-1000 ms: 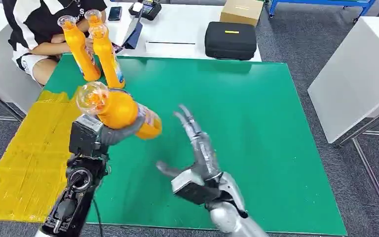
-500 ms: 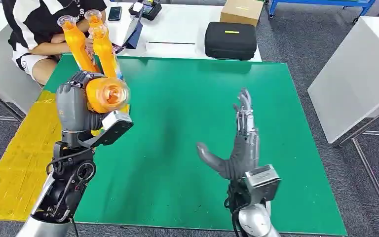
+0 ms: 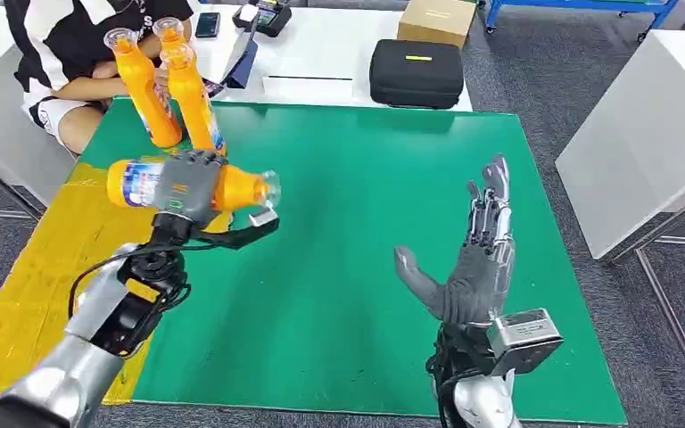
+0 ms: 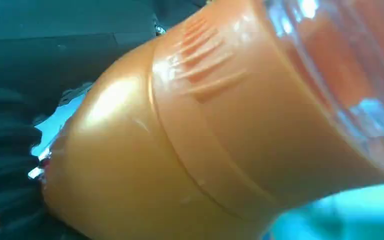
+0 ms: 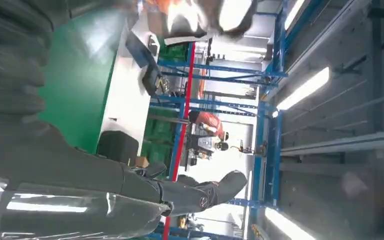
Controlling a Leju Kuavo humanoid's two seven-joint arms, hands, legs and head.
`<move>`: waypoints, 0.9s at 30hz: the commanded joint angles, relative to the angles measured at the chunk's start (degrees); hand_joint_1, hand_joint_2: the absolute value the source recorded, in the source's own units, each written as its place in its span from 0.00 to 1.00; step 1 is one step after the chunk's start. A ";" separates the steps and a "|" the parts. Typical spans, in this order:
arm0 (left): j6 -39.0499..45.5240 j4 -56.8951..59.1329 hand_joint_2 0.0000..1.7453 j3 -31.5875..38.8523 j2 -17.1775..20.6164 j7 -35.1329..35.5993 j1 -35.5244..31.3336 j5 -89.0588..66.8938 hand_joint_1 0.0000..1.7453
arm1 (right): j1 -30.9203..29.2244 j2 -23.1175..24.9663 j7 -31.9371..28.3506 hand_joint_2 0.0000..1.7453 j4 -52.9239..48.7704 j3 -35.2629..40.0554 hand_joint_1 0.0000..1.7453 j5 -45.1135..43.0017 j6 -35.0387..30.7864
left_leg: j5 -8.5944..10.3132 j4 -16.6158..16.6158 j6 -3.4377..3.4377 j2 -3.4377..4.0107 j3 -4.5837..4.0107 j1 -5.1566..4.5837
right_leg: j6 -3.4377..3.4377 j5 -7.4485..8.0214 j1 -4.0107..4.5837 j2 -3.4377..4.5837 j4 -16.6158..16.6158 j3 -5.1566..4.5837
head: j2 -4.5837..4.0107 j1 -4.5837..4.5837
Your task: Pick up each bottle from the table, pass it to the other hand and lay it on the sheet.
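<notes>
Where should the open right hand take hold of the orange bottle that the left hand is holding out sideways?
Probably at the neck end. The left hand wraps the orange bottle around its middle, leaving the tapered shoulder and clear cap free, pointing toward the right hand. Coming in from the robot's right, it could close round that narrower part.

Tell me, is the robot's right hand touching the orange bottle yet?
Apart. The head view shows green mat between the open right hand and the bottle, which the left hand holds.

bottle (image 3: 192, 185) middle behind fingers (image 3: 187, 174)
</notes>
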 commanded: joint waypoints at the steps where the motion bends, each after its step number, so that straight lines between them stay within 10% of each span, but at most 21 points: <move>1: -8.77 28.42 1.00 -8.13 2.50 -2.90 -7.97 -0.15 1.00 | -2.44 -0.06 0.56 1.00 6.43 -0.51 0.00 0.27 0.23 | -0.18 -0.05 0.02 0.11 0.48 0.04 | -0.35 -0.11 0.07 0.19 -0.06 0.40 | 0.00 0.00; 13: -12.85 31.25 1.00 -6.01 1.92 -3.34 -6.79 -0.15 1.00 | -2.31 0.35 3.26 1.00 7.55 0.23 0.00 1.70 -0.70 | -0.09 -0.02 0.03 -0.10 0.14 0.03 | -0.24 -0.11 0.03 -0.04 -0.02 0.19 | 0.00 0.02; 14: -12.83 31.31 1.00 -5.99 1.92 -3.28 -6.72 -0.15 0.95 | -2.34 0.41 3.31 1.00 7.55 0.28 0.00 1.76 -0.69 | -0.08 -0.02 0.01 -0.06 0.11 0.05 | -0.21 -0.07 0.05 0.02 -0.03 0.16 | 0.00 0.00; 15: -11.06 31.28 1.00 -6.28 2.06 -0.73 -6.68 -0.15 0.13 | -2.24 0.70 3.72 1.00 7.56 -0.01 0.00 2.40 -0.57 | -0.18 0.01 0.03 -0.07 0.31 0.04 | -0.37 -0.14 0.06 0.07 0.00 0.33 | 0.00 0.02; 16: -11.06 31.28 1.00 -6.28 2.06 -0.73 -6.68 -0.15 0.00 | -2.24 0.70 3.72 1.00 7.56 -0.01 0.00 2.40 -0.57 | -0.11 -0.03 0.01 -0.08 0.17 0.04 | -0.27 -0.08 0.06 0.06 -0.03 0.20 | 0.00 0.00; 27: -7.54 30.62 1.00 -4.69 0.98 13.46 -6.58 -0.15 0.00 | -2.45 1.21 4.44 1.00 8.49 -0.45 0.00 3.35 -0.21 | -0.08 0.00 -0.01 -0.17 0.17 0.07 | -0.26 -0.12 0.07 -0.04 0.01 0.21 | 0.00 0.00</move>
